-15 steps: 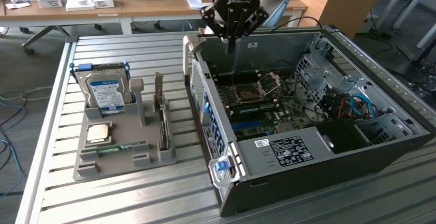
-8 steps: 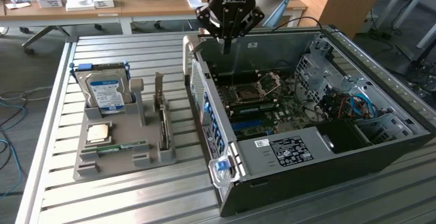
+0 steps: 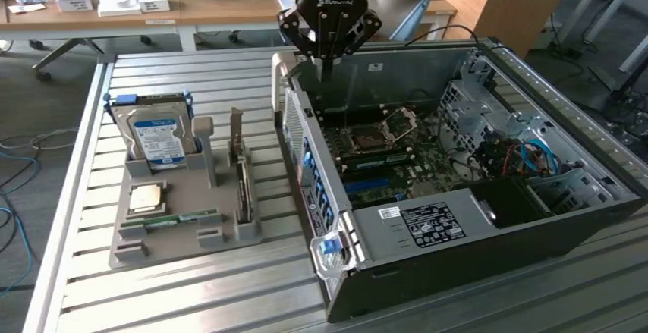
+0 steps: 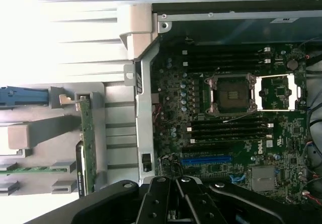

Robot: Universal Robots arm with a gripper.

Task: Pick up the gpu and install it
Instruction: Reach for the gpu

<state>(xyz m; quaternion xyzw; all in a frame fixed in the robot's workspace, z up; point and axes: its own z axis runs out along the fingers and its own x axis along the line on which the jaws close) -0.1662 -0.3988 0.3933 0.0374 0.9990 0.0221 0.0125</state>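
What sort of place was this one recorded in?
Probably a robotics lab or workshop: an open computer case on a slatted metal bench, a grey fixture holding spare parts, and office desks behind.

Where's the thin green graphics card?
The card stands on edge in the grey tray, exterior view's left, between the silver hard drive and the open computer case.

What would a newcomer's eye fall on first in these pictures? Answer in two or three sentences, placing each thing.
The open computer case, its green motherboard bared, dominates the exterior view's right. The black gripper hangs shut over the case's far end. On the exterior view's left a grey holder carries a blue-labelled hard drive and the gpu, standing on edge on the side nearest the case.
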